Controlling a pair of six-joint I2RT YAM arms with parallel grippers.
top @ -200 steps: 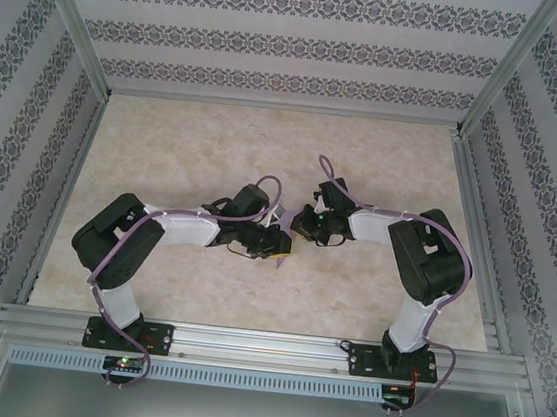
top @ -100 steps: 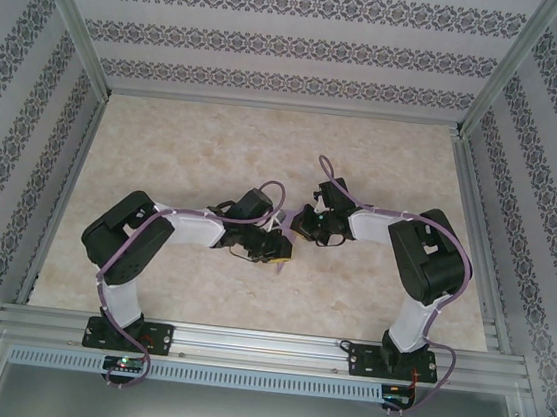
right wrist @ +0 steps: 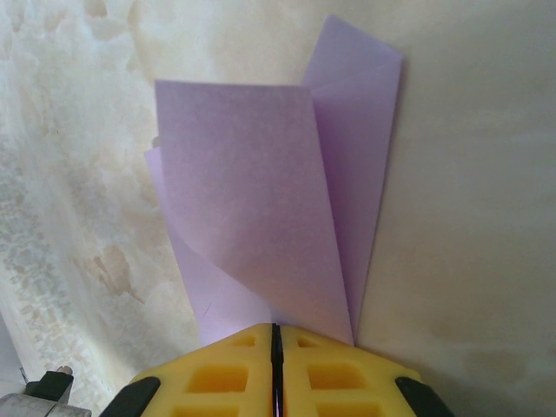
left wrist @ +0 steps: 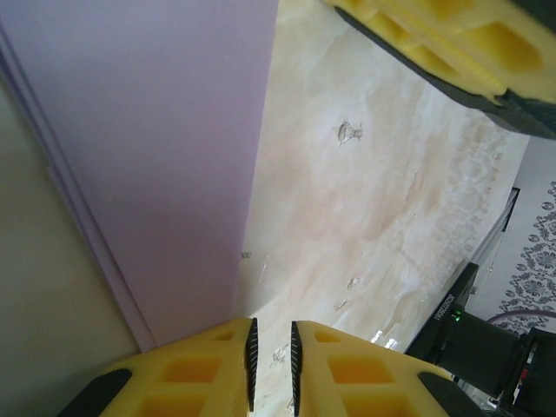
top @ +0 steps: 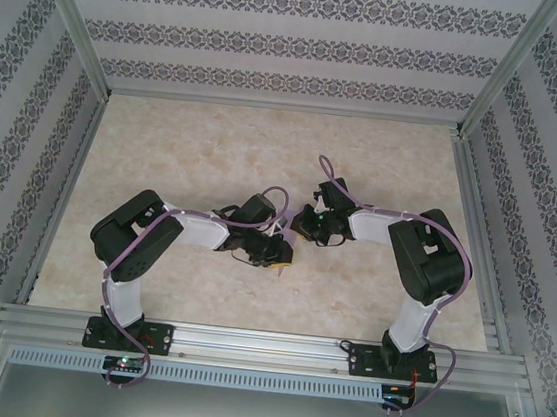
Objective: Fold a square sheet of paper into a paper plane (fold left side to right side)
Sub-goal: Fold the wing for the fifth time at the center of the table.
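The right pincer [right wrist: 275,334] is closed on the paper plane [right wrist: 261,226], which stretches left from it; the left pincer [left wrist: 271,347], nearly closed and empty, is just beside.

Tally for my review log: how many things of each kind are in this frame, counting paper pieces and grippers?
Paper: 1 (lilac, folded)
Grippers: 2 (left gripper, right gripper, both with yellow fingers)
Total: 3
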